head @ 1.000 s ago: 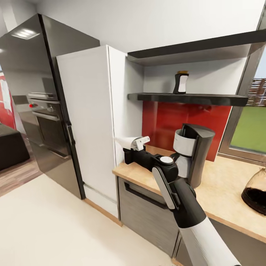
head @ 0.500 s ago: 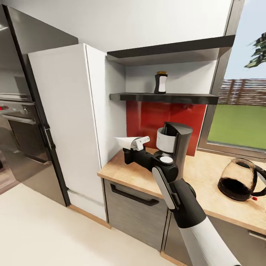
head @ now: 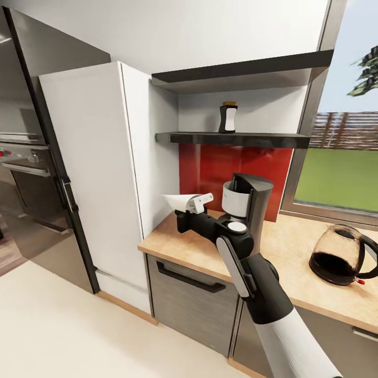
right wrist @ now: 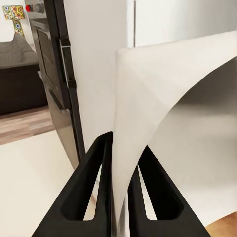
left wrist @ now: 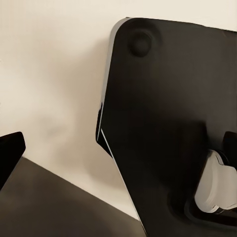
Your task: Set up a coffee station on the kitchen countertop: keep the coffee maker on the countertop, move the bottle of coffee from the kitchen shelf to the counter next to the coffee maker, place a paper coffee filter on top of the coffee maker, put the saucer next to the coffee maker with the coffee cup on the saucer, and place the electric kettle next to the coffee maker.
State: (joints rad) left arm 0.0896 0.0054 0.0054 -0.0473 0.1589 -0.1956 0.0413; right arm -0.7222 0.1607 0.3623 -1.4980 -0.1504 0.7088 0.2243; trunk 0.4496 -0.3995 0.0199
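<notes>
Above the countertop's (head: 184, 247) end, right tool (head: 190, 206) pinches the paper coffee filter (head: 178, 201), tip pointing sideways toward the white cabinet (head: 100, 173).

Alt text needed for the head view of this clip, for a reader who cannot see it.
The right gripper holds a paper coffee filter beside the coffee maker on the kitchen countertop. The electric kettle stands further along, and the bottle of coffee sits on the kitchen shelf above.
</notes>
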